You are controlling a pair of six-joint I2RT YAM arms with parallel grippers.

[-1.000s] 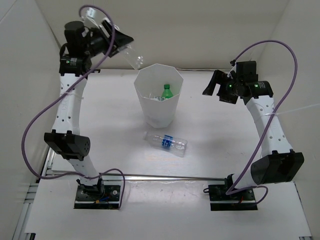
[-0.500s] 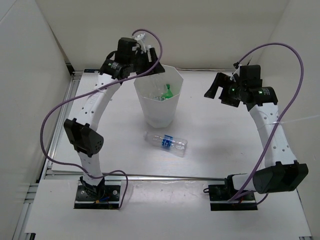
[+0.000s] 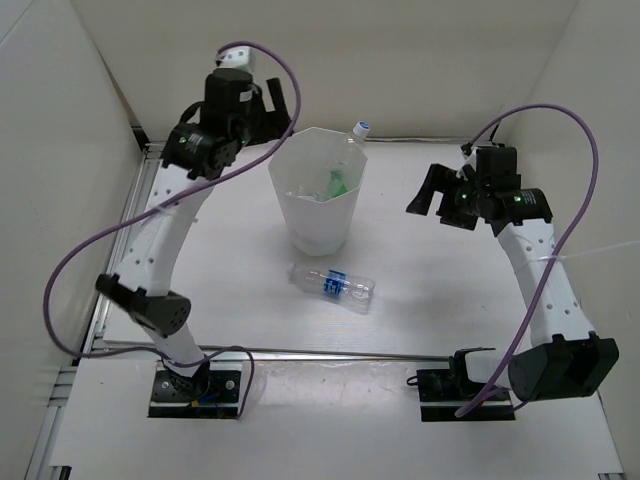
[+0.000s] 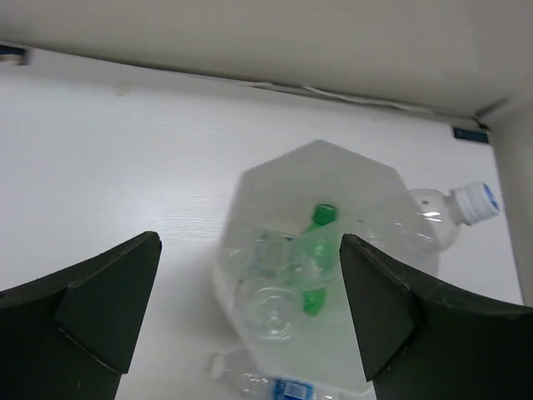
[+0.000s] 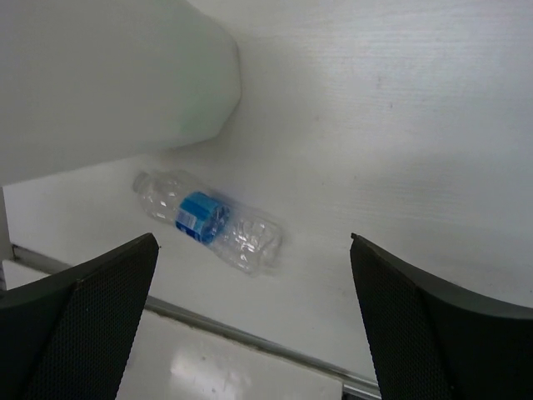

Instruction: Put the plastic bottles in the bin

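Bin [image 3: 318, 225]: tall, white, faintly translucent plastic. It has flat facets, an octagonal rim, and narrows toward its base. It stands upright at mid-bench. The bench [image 3: 225, 250] is matte white with a faint wood grain.

Inside the bin is a green bottle [image 4: 312, 250], tilted with its cap up, among clear crumpled bottles [image 4: 271, 300]. How many clear ones there are cannot be told.

Another clear bottle [image 4: 416, 229], ribbed, with a white cap marked blue, lies slanted across the far-right part of the rim. Its neck and cap poke outside the bin.

The last bottle [image 3: 333, 285] is clear and dented, with a blue-and-white label. It lies on its side on the bench just in front of the bin, apart from it.

Left claw [image 4: 250, 246]: black angular fingers spread wide, holding nothing. It is raised above the far-left side of the bin and looks down into it. The rim bottle sits off past its right finger.

Right claw [image 5: 251, 242]: textured black pads spread wide, holding nothing. It hangs in the air to the right of the bin, and the bench bottle lies below it, well apart.
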